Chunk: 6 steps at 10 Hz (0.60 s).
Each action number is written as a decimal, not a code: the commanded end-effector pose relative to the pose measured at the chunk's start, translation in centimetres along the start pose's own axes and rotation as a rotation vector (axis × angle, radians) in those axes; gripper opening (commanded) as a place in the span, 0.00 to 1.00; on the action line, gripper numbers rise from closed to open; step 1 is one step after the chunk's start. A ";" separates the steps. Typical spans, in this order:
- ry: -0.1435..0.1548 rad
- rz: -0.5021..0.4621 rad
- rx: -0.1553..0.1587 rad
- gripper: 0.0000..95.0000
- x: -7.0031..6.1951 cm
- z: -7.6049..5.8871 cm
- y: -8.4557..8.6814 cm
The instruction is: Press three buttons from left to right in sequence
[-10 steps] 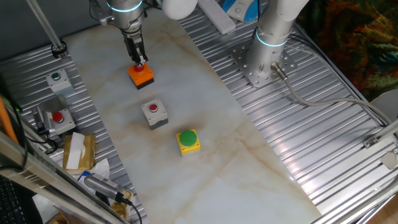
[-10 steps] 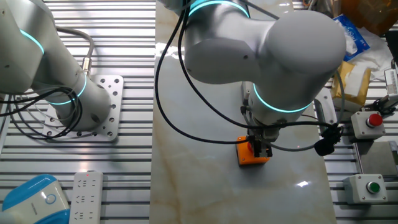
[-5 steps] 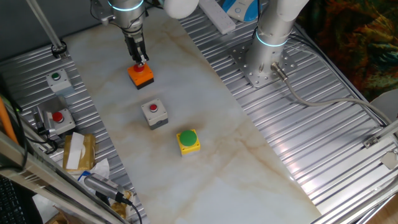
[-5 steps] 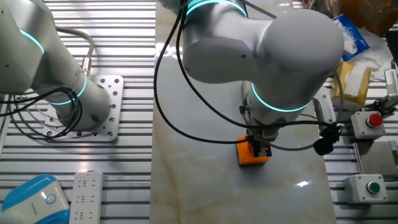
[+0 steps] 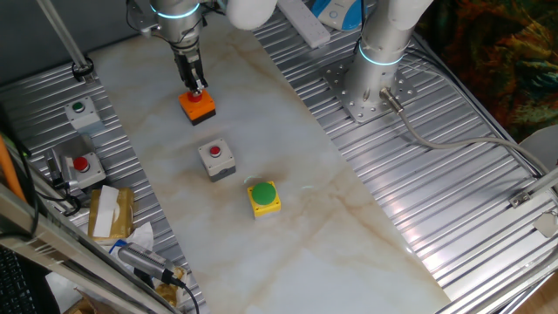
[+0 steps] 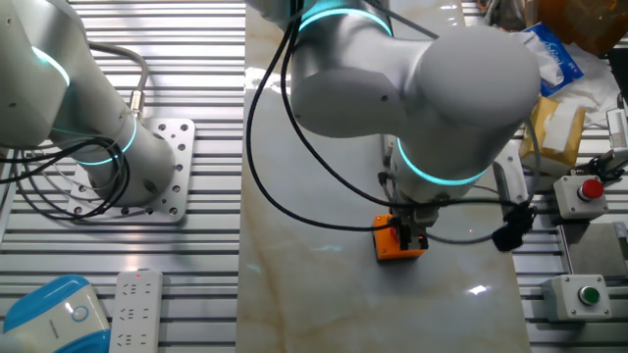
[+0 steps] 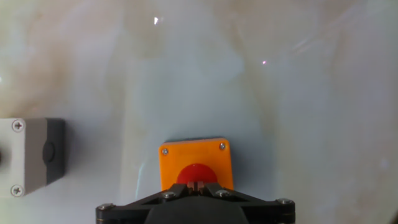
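Three button boxes lie in a diagonal row on the pale table. The orange box with a red button (image 5: 198, 105) is farthest, the grey box with a red button (image 5: 216, 159) is in the middle, and the yellow box with a large green button (image 5: 264, 197) is nearest. My gripper (image 5: 198, 85) stands upright over the orange box (image 6: 397, 240). In the hand view the gripper (image 7: 198, 184) has its tips together, shut, over the red button of the orange box (image 7: 196, 158). The grey box (image 7: 31, 155) shows at the left edge.
A pale grey box with a small green button (image 5: 80, 110) and a grey red-button box with cables (image 5: 81, 165) sit on the ribbed metal at the left. A second arm's base (image 5: 370, 92) stands at the back right. A yellowish packet (image 5: 109, 212) lies near the front left.
The arm's body has shifted very slightly. The fingertips stay over the orange box's red button.
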<state>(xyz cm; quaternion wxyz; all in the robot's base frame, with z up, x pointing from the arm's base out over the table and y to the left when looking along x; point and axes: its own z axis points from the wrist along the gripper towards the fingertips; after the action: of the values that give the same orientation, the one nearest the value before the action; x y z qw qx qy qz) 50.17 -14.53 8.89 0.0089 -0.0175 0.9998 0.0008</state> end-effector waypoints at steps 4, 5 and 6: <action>0.005 -0.008 0.044 0.00 0.0 -2.9 0.5; -0.002 -0.008 0.039 0.00 -0.1 -2.8 0.7; -0.009 -0.011 0.031 0.00 -0.2 -2.7 0.9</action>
<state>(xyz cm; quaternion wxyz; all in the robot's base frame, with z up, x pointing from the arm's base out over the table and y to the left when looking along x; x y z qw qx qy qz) 50.47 -13.49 11.23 0.0119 -0.0214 0.9994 -0.0259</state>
